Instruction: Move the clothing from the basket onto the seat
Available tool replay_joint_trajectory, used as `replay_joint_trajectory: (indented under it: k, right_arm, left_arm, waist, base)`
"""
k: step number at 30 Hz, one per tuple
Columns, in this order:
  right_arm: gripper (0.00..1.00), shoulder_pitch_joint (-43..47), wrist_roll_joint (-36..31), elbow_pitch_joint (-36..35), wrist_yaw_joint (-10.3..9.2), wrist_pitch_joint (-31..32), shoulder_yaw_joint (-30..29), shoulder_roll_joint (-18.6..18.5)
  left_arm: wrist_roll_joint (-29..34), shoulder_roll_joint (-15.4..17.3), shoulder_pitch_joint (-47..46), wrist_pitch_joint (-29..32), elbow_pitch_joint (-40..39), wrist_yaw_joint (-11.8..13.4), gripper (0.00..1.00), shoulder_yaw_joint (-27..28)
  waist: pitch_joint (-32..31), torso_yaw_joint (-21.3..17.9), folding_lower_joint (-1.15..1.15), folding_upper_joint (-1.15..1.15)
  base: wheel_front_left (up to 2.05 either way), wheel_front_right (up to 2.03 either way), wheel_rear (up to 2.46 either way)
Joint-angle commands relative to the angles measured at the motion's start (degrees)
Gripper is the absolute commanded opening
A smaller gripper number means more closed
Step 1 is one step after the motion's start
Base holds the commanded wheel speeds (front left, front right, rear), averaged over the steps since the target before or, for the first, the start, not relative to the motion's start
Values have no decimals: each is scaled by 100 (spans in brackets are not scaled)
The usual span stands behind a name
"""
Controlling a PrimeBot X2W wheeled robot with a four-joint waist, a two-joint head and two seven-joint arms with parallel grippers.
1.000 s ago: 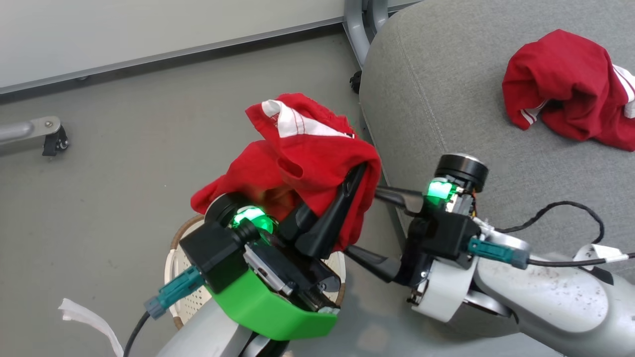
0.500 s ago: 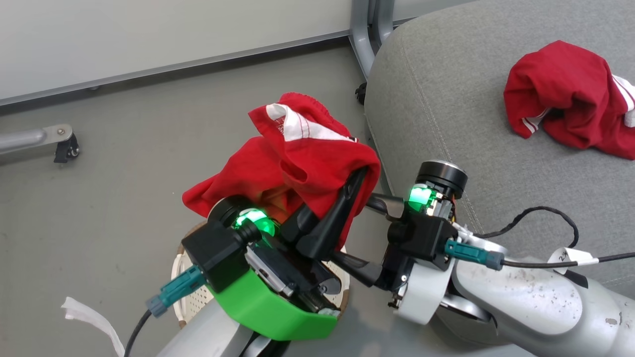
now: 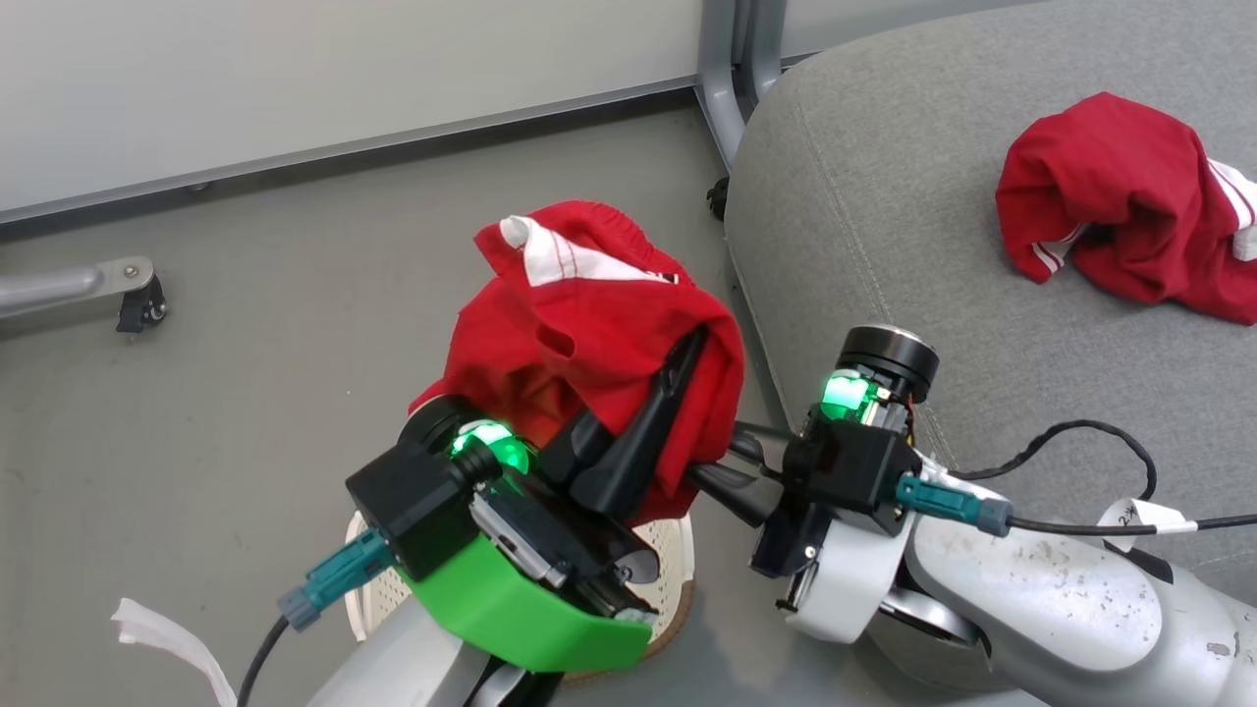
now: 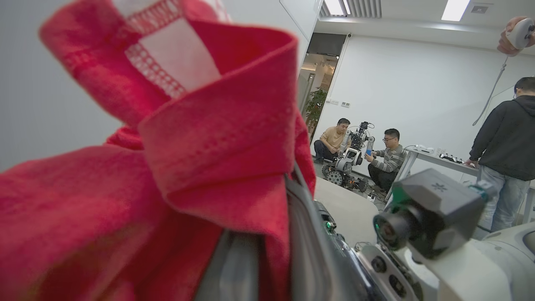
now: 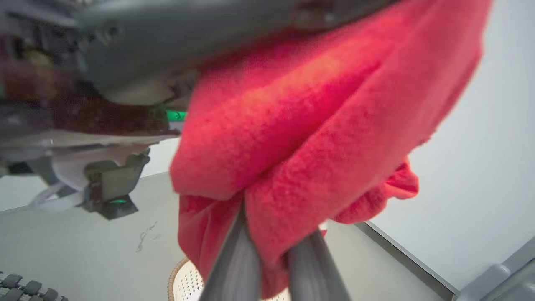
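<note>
One red garment (image 3: 589, 324) with a white panel hangs bunched above the basket (image 3: 378, 589), whose perforated cream wall and brown rim peek out below my left arm. My left gripper (image 3: 678, 373) is shut on this garment, the cloth draped over its dark fingers (image 4: 301, 234). From the right, my right gripper (image 3: 702, 469) is shut on the garment's lower edge; the right wrist view shows red fabric (image 5: 313, 125) pinched between its fingers (image 5: 234, 259), with the basket (image 5: 184, 280) beneath. The second red garment (image 3: 1120, 216) lies crumpled on the grey seat (image 3: 884, 196).
A castored metal leg (image 3: 128, 285) crosses the floor at left. Grey metal posts (image 3: 732, 59) stand at the seat's far corner. A white strip (image 3: 167, 638) lies at lower left. A black cable (image 3: 1080, 442) loops over the seat. The left wrist view shows people (image 4: 355, 154) in the room.
My right gripper's fingers, spread apart earlier, have come together on the hanging garment's lower edge. The garment has drawn in tighter. The head camera has shifted a little.
</note>
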Motion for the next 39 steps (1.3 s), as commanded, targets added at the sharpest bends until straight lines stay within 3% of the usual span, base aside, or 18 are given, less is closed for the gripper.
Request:
replay_joint_trajectory:
  k: [1,8,9,10,11,12,24,31,39]
  right_arm:
    - [0,93,-14,-30,-2,-18,-49,14]
    - [0,322,-117,-165,-2,-18,-606,81]
    - [0,378,-124,-197,-2,-18,-695,96]
    - [0,462,-121,-222,-2,-18,-822,117]
    - [0,522,-122,-246,-2,-18,-933,129]
    - [0,576,-127,-267,-2,-18,-1046,141]
    - [0,1478,-341,-611,-2,-18,-2528,293]
    - [0,2228,-403,-844,-2,-18,-3767,504]
    - [0,3067,-613,-1113,-2,-18,-4884,939]
  left_arm:
    - [59,25,63,-1,9,-23,0,26]
    - [125,23,120,-1,95,-23,0,96]
    - [144,23,120,-1,120,-23,14,110]
    - [164,13,138,-1,163,-23,42,158]
    - [179,-10,158,0,189,-23,94,201]
    - [185,-27,175,0,205,-23,100,227]
    - [587,-35,923,1,762,-23,100,1381]
    - [1803,-365,1411,0,1172,-7,100,2376]
    - [2623,-781,1826,-1,1087,128,100,3202]
  waist:
    - [-2,-10,0,0]
    - [-17,-33,0,0]
    - [-21,-30,0,0]
    - [-27,-27,0,0]
    - [-33,-25,0,0]
    - [-42,-27,0,0]
    - [-188,8,0,0]
    - [-213,212,0,0]
    - [-176,389,0,0]
  base:
    - [0,0,0]
    - [0,0,0]
    - [0,0,0]
    - [0,0,0]
    - [0,0,0]
    - [0,0,0]
    - [0,0,0]
    - [0,0,0]
    - [0,0,0]
